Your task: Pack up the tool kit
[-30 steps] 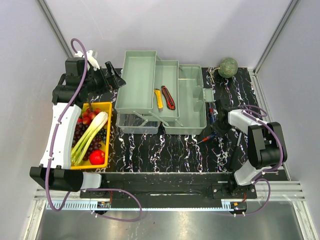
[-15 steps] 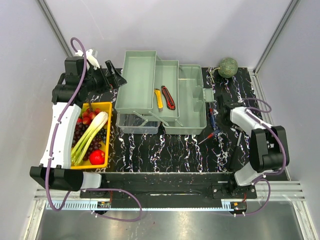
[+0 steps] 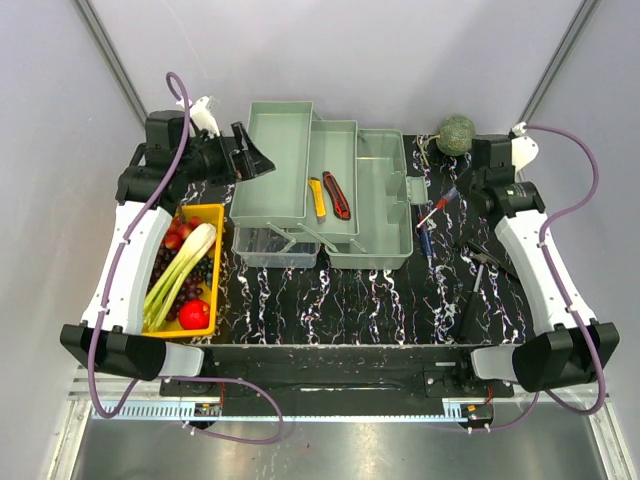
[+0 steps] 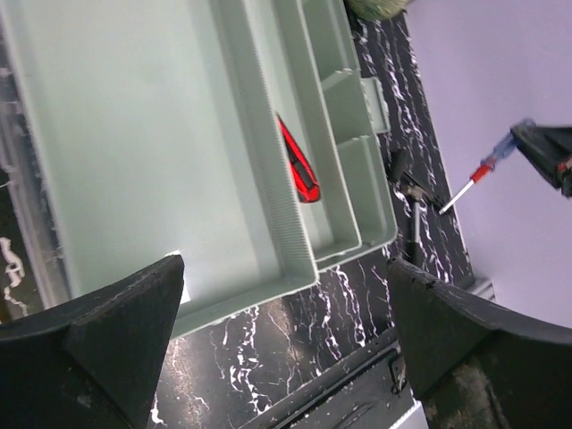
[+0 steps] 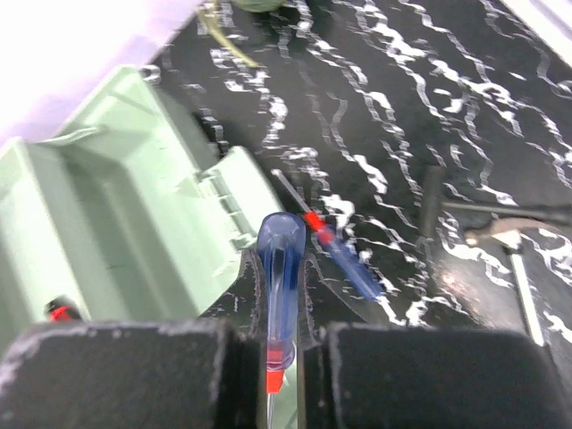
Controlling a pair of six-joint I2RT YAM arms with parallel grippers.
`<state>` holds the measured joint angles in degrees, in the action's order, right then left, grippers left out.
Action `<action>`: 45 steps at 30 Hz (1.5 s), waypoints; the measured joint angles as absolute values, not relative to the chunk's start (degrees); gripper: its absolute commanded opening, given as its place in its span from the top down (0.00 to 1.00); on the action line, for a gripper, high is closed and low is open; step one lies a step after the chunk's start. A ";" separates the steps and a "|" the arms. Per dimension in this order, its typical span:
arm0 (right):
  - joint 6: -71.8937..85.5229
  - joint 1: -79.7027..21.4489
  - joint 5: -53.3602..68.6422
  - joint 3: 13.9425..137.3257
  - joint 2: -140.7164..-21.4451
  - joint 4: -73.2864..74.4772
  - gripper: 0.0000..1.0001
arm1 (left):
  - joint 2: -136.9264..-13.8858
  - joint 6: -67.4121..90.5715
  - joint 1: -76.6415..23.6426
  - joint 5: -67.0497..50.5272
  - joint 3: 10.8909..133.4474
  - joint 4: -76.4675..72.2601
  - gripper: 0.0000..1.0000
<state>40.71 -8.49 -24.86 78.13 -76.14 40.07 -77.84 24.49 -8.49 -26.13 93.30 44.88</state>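
Observation:
The pale grey-green toolbox (image 3: 275, 160) stands open at the table's middle with its trays folded out. A yellow knife (image 3: 317, 197) and a red knife (image 3: 336, 195) lie in the middle tray. My right gripper (image 3: 458, 190) is shut on a blue-handled screwdriver (image 3: 440, 205) and holds it above the table, just right of the box. In the right wrist view the handle (image 5: 281, 259) is pinched between the fingers of the right gripper (image 5: 281, 357). A second blue screwdriver (image 3: 425, 238) lies on the table. My left gripper (image 3: 250, 155) is open and empty at the box's left edge; it also shows in the left wrist view (image 4: 286, 357).
A yellow tray (image 3: 205, 208) of produce sits at the left. A green melon (image 3: 457, 133) is at the back right. The translucent lid (image 3: 270, 245) lies in front of the box. A hammer and other dark tools (image 3: 485, 262) lie at the right.
My right arm has swung up and back from the table's right side, now holding a blue screwdriver; the one near the box's front right corner is gone. My left gripper has shifted slightly right.

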 measured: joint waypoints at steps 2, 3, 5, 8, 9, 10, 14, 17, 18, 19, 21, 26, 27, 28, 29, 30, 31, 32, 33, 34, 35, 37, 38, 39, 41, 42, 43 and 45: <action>38.94 -8.45 -21.28 78.89 -75.29 38.15 1.00 | -77.87 24.16 -9.61 -27.49 93.30 44.36 0.01; 38.11 -8.45 -18.50 79.07 -75.02 36.73 1.00 | -77.87 23.99 -10.17 -28.21 93.30 44.01 0.01; 36.71 -8.47 -11.57 79.05 -74.94 32.97 1.00 | -77.97 23.57 -11.94 -29.56 93.30 43.00 0.01; 36.05 -9.28 -0.69 78.43 -74.98 27.16 1.00 | -78.46 22.92 -15.57 -31.79 93.30 41.39 0.01; 35.97 -10.13 2.04 78.39 -75.07 25.43 1.00 | -78.61 22.90 -16.80 -32.60 93.27 40.62 0.01; 35.88 -11.49 5.04 78.39 -75.20 23.29 1.00 | -78.87 22.92 -18.31 -33.71 93.19 39.53 0.01; 36.27 -17.56 15.03 78.39 -76.29 15.49 1.00 | -79.11 23.68 -23.20 -37.21 91.20 33.52 0.01; 37.47 -21.15 20.86 78.43 -77.93 10.07 1.00 | -79.66 25.41 -26.04 -39.48 89.21 29.12 0.02; 37.98 -22.24 22.37 78.43 -78.63 8.25 1.00 | -79.99 26.00 -26.44 -40.10 88.84 27.97 0.03; 38.37 -22.96 23.53 78.43 -79.15 7.03 1.00 | -80.25 26.55 -26.65 -40.47 88.49 26.92 0.05; 39.57 -24.16 25.69 78.46 -80.27 4.43 1.00 | -80.75 27.55 -26.85 -40.95 87.94 25.08 0.09; 42.59 -24.71 29.69 78.46 -81.82 -1.13 1.00 | -80.88 29.15 -27.11 -41.01 86.63 21.96 0.21; 43.09 -24.71 30.22 78.46 -81.97 -2.04 1.00 | -80.90 29.32 -27.16 -40.99 86.43 21.61 0.25; 43.62 -24.75 31.14 78.46 -82.17 -3.29 1.00 | -80.97 29.52 -27.27 -40.95 86.11 20.99 0.28; 43.99 -24.77 31.64 78.46 -82.35 -4.12 1.00 | -81.12 29.78 -27.35 -40.93 85.93 20.73 0.30; 44.23 -24.82 32.18 78.46 -82.52 -4.73 1.00 | -81.30 29.74 -27.42 -40.93 85.69 20.36 0.34; 44.47 -24.91 32.67 78.46 -82.70 -5.32 1.00 | -81.71 29.76 -27.51 -40.84 85.67 20.16 0.37; 44.71 -24.99 32.93 78.46 -82.89 -5.72 1.00 | -82.08 29.85 -27.51 -40.77 85.67 19.90 0.41; 44.86 -25.04 33.30 78.46 -83.13 -6.15 1.00 | -82.54 29.82 -27.51 -40.77 85.67 19.77 0.47; 44.97 -25.12 33.69 78.46 -83.37 -6.42 1.00 | -82.85 29.82 -27.51 -40.77 85.67 19.77 0.54; 45.08 -25.23 33.87 78.46 -83.57 -6.42 1.00 | -83.15 29.91 -27.51 -40.77 85.67 19.77 0.62; 45.17 -25.36 33.91 78.46 -83.88 -6.42 0.99 | -83.61 29.95 -27.51 -40.95 85.67 19.81 0.81; 45.04 -25.39 33.74 78.46 -84.05 -6.39 0.96 | -83.66 30.04 -27.51 -41.15 85.67 19.70 0.89; 45.15 -25.41 33.69 78.46 -84.27 -6.39 0.93 | -83.66 29.78 -27.57 -41.17 85.67 19.64 0.95; 44.99 -25.41 33.61 78.46 -84.40 -6.13 0.58 | -83.66 29.50 -27.70 -40.75 85.67 19.92 1.00; 44.80 -25.41 33.43 78.46 -84.40 -5.98 0.41 | -83.70 29.23 -27.70 -40.47 85.67 20.21 1.00; 44.93 -25.41 33.34 78.46 -84.40 -5.87 0.31 | -83.70 28.80 -27.70 -39.99 85.69 20.71 1.00; 44.10 -25.54 32.03 78.37 -84.36 -5.76 0.18 | -83.72 28.10 -27.83 -38.11 85.82 22.22 1.00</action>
